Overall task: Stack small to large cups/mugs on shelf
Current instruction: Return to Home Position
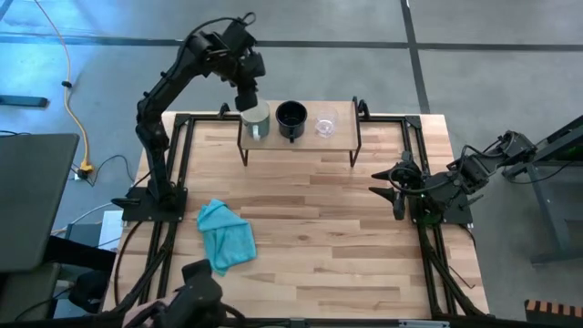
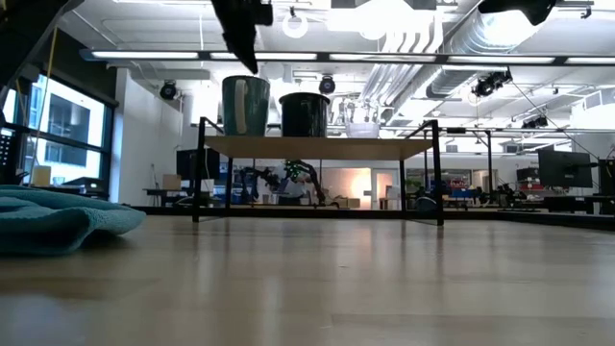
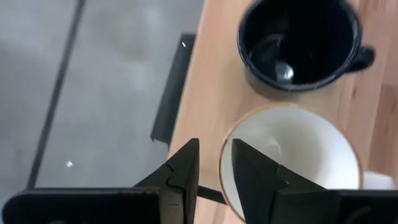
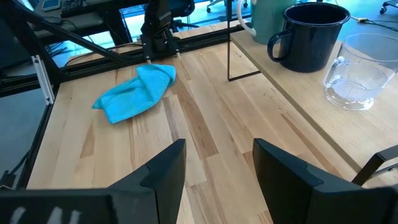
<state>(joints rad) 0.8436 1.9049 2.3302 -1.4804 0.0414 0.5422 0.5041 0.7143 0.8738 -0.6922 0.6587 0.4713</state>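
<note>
- Butcher-block table (image 1: 310, 237) carries the shelf (image 1: 346, 135) at its far edge, with the large mug (image 1: 258, 123), black mug (image 1: 291, 117) and glass cup (image 1: 325, 124) in a row on it.
- Left gripper (image 3: 214, 146) hovers just above the large mug's rim, fingers slightly apart, empty.
- Right gripper (image 4: 219, 144) hovers at the table's right side, fingers apart.

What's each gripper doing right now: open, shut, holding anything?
Left gripper: slightly open, empty, above the large mug on the shelf.
Right gripper: open, empty, raised at the right side.
</note>
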